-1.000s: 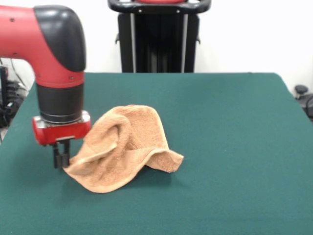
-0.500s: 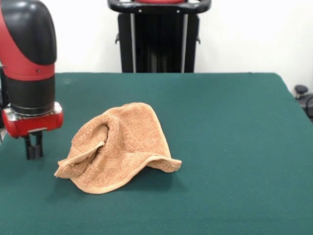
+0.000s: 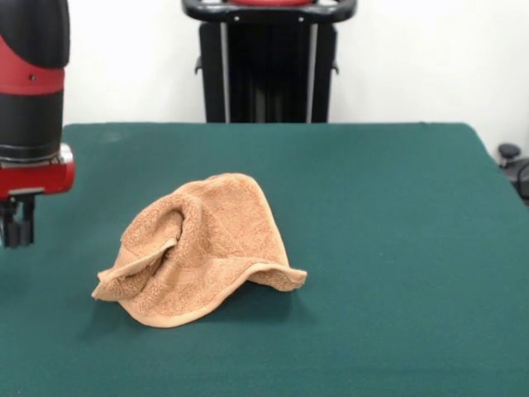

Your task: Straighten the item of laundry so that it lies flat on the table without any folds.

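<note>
While the table (image 3: pixel 397 248) fills most of my front view, its green top is bare apart from the towel (image 3: pixel 202 248), which sits left of centre in a crumpled mound, one flap folded over the middle and a corner lifted at the right. Its longer spread runs left to right. My gripper (image 3: pixel 16 231) hangs at the far left edge, clear of the cloth, holding nothing; its fingers look pressed close together. From the gripper, the towel's nearest corner lies to the right and slightly lower. Nothing stands between them, I judge.
</note>
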